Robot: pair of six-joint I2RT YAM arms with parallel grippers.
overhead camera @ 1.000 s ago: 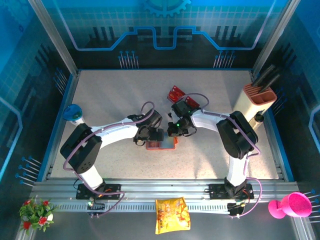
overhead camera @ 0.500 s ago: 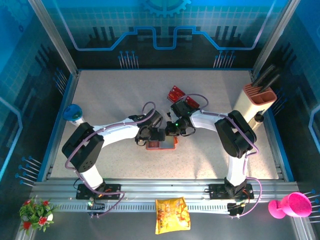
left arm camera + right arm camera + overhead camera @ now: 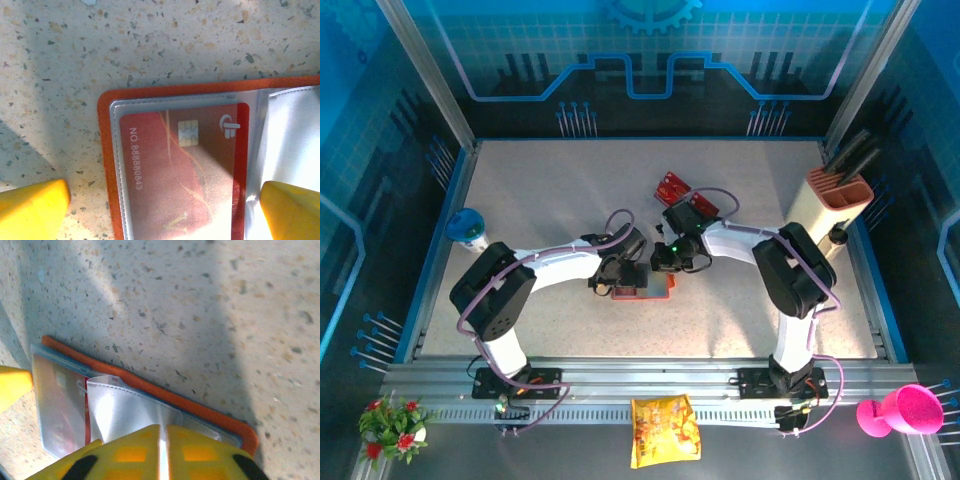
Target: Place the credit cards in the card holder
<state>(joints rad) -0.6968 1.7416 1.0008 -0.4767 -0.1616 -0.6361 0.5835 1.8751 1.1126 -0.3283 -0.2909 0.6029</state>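
The left claw (image 3: 162, 210) hangs over the left half of the open orange wallet (image 3: 104, 150), which lies flat on the speckled desk (image 3: 150, 45) near its middle. The claw's jaws stand wide apart: one yellow fingertip (image 3: 32, 207) sits over bare desk just left of the wallet's edge, the other over the wallet's clear inner sleeve. Nothing is held between them.

A red card (image 3: 150, 165) with a chip and a printed number lies inside the wallet's left-hand clear pocket, tucked fully within the orange border.

To the right, the right claw (image 3: 160, 450) is down at the wallet's other half. Its two yellow fingers are drawn almost together, with just a thin slit between them. A loose clear sleeve (image 3: 125, 407) rises from the wallet and its lower edge runs under the fingertips — whether they pinch it I cannot tell.

In the overhead view the two claws face each other across the wallet. Two more red cards (image 3: 670, 185) lie loose on the desk behind the right claw, well apart from the wallet.
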